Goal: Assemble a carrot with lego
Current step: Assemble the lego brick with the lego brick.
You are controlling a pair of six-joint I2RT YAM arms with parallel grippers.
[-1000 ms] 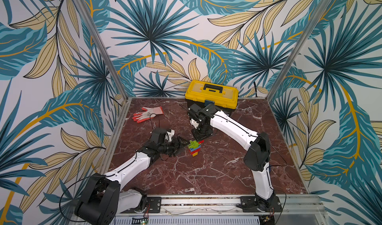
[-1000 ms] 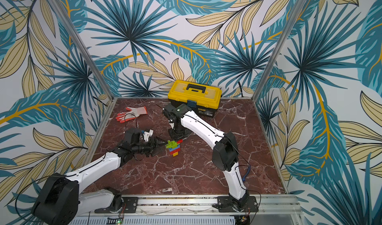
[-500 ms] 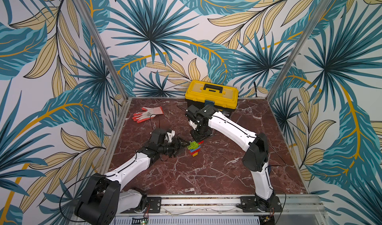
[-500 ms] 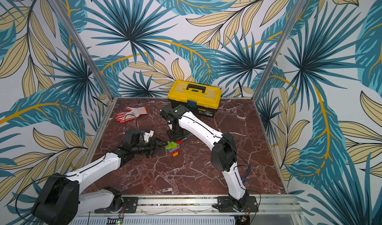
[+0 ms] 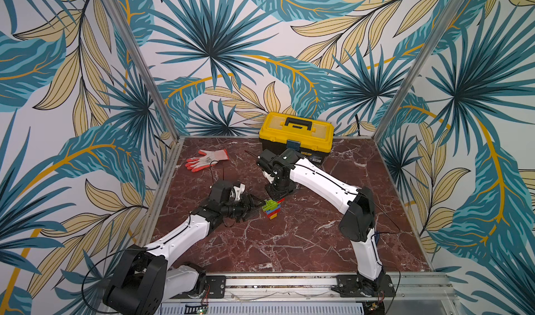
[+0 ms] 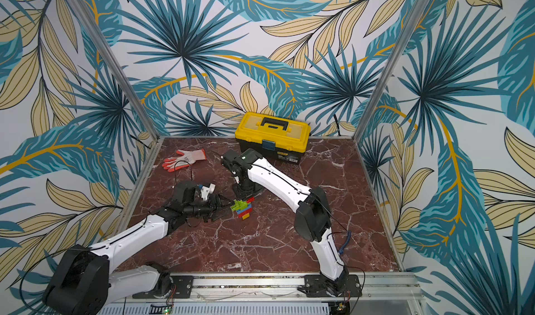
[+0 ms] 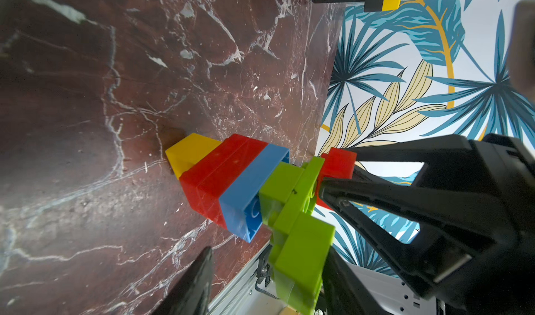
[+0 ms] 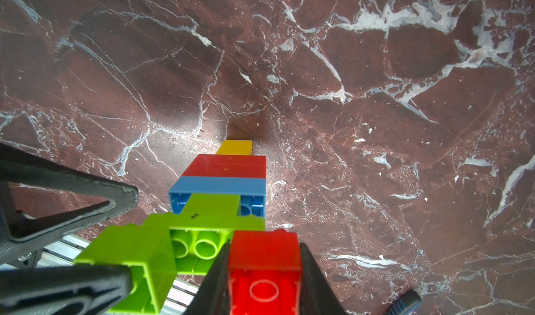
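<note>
The carrot (image 5: 272, 210) (image 6: 242, 209) stands on its yellow tip (image 7: 188, 151) on the marble table, with red, blue and lime-green lego above. My right gripper (image 5: 278, 197) (image 8: 264, 244) reaches down from above, shut on the small red brick (image 8: 263, 252) at the top. From the left, my left gripper (image 5: 258, 207) (image 7: 267, 255) straddles a lime-green leaf brick (image 7: 301, 250). It is open: one finger touches the brick, and a gap separates the other finger (image 7: 197, 281) from it.
A yellow and black toolbox (image 5: 296, 131) stands at the back wall, just behind the right arm. A white glove with orange fingertips (image 5: 207, 158) lies at the back left. Patterned walls enclose three sides and a metal rail (image 5: 289, 281) runs along the front.
My left gripper's jaws have narrowed a little around the green leaf brick. The right wrist shifted slightly to the left. The carrot stays in place.
</note>
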